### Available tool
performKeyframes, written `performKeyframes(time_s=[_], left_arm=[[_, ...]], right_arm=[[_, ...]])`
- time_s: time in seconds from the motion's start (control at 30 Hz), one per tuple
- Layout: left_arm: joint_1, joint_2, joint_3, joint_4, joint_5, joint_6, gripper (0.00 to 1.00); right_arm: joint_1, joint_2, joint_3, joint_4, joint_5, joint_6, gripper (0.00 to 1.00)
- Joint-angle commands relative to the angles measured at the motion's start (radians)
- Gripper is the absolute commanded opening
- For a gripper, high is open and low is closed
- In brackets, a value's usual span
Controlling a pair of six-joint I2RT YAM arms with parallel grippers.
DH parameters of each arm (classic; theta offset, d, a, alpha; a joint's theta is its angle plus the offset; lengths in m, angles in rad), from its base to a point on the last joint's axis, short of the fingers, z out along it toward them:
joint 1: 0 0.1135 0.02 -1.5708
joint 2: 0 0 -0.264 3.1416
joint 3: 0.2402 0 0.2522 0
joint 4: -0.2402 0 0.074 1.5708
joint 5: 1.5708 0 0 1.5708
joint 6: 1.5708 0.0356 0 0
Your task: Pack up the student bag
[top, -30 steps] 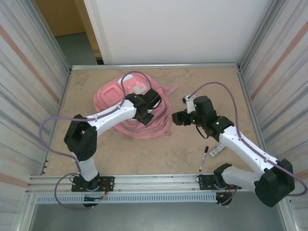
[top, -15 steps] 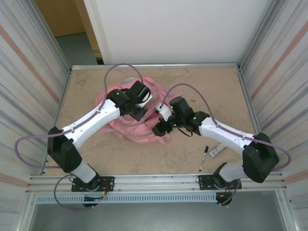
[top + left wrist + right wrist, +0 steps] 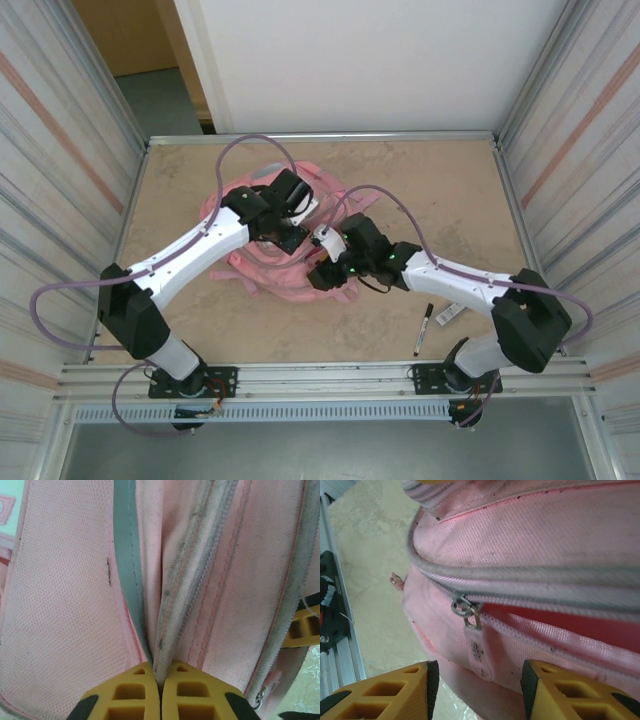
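Left claw point(image 3: 160, 700) is clamped on a fold of the large pink fabric student bag point(image 3: 275, 280), which lies on the beige table point(image 3: 430, 190). Right claw point(image 3: 478, 674) stands apart, straddling the pink zipper tab point(image 3: 479, 652). Hazards: closing on cloth instead of the tab; the fold slipping when the zip is tugged.

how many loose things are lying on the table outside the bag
2: a black marker lying toward the near right, and a small white item just right of it, slightly farther back. More could be hidden under the student bag.
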Motion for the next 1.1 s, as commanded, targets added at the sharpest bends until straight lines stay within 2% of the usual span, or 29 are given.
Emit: performKeyframes(time_s=[0.0,0.1,0.2,0.3,0.6,0.63,0.7,0.73,0.83,0.9,0.97,1.03,1.07], left_arm=[[0.005,-0.079,0.000,0.052,0.046,-0.028,0.00],[0.006,-0.083,-0.019,0.068,0.050,-0.041,0.00],[0.009,-0.093,-0.042,0.081,0.054,-0.057,0.00],[0.015,-0.106,-0.082,0.112,0.050,-0.059,0.00],[0.048,-0.088,-0.178,0.167,0.067,-0.043,0.00],[0.049,-0.081,-0.185,0.183,0.092,-0.040,0.09],[0.049,-0.078,-0.202,0.224,0.154,-0.030,0.52],[0.049,-0.086,-0.215,0.248,0.189,-0.027,0.61],[0.049,-0.172,-0.288,0.337,0.315,-0.001,0.76],[0.048,-0.257,-0.373,0.423,0.416,0.043,0.81],[0.047,-0.333,-0.460,0.491,0.470,0.108,0.80],[0.039,-0.398,-0.541,0.580,0.466,0.142,0.76],[0.039,-0.426,-0.576,0.617,0.517,0.172,0.76]], right_arm=[[0.023,0.040,0.051,0.040,0.018,0.042,0.45],[0.029,0.057,0.052,0.067,0.066,0.065,0.33],[0.031,0.052,0.050,0.074,0.120,0.095,0.12],[0.032,0.021,0.006,0.109,0.168,0.112,0.01],[0.024,-0.084,-0.050,0.017,0.224,0.044,0.00],[0.023,-0.086,-0.050,0.010,0.219,0.036,0.00],[0.024,-0.089,-0.067,0.034,0.202,0.021,0.00],[0.024,-0.089,-0.079,0.053,0.202,0.022,0.00],[0.023,-0.091,-0.064,0.029,0.250,0.042,0.00],[0.017,-0.098,-0.071,0.030,0.265,0.048,0.00],[0.006,-0.108,-0.095,0.061,0.236,0.051,0.00],[-0.009,-0.123,-0.108,0.074,0.181,0.054,0.00],[-0.013,-0.133,-0.112,0.078,0.165,0.057,0.00]])
